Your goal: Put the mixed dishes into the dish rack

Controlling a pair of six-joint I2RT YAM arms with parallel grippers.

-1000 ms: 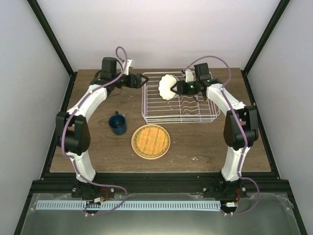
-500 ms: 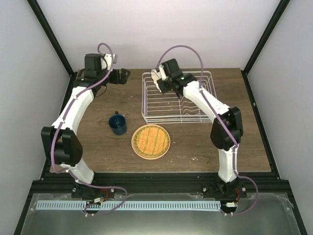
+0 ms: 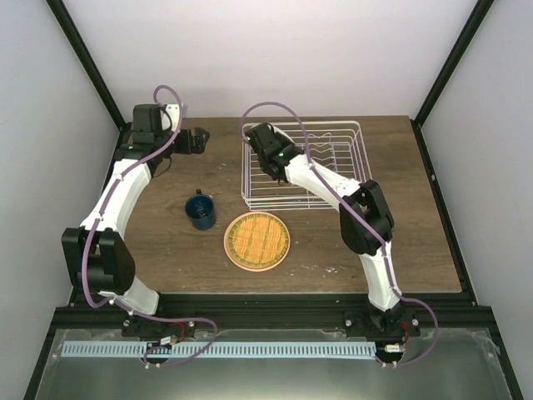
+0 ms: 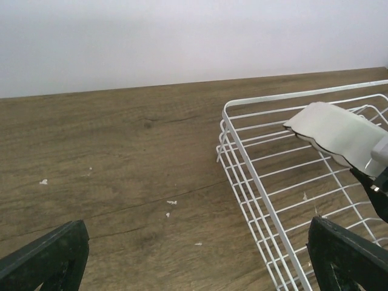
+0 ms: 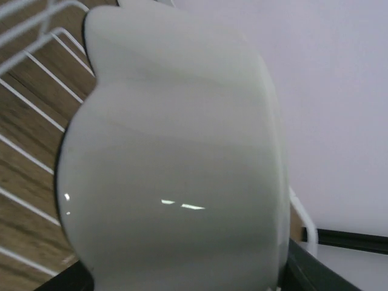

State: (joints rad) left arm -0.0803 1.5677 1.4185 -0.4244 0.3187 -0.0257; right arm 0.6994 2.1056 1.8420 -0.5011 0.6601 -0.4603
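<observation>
Starting at the near edge, both arms are reaching away from their bases across the wooden table (image 3: 416,250). First thing out is the round orange plate (image 3: 256,241), which is lying flat on the wood around the middle, just in front of the dish rack (image 3: 325,158) and not in it. Its rim is looking pinkish, and I can't tell if that's a second plate underneath. A bit further back and to the left, the dark blue mug (image 3: 200,209) is sitting upright on the table, near the plate but not touching it, also outside the rack. Behind those, the white wire rack is taking up the far, right-of-centre part of the table, with its upright dividers showing toward its right half. The right gripper (image 3: 273,165) is hanging over the rack's left end and clamping down on the small white scalloped bowl (image 4: 339,136). The right wrist camera is basically showing nothing but bowl, tipped on edge between the fingers. In the left wrist view the bowl is tilting over the rack's wires, but I can't tell whether it's touching them. The left gripper (image 3: 196,140) is hovering over bare wood at the far left, well apart from the rack, jaws spread wide with nothing between them.
</observation>
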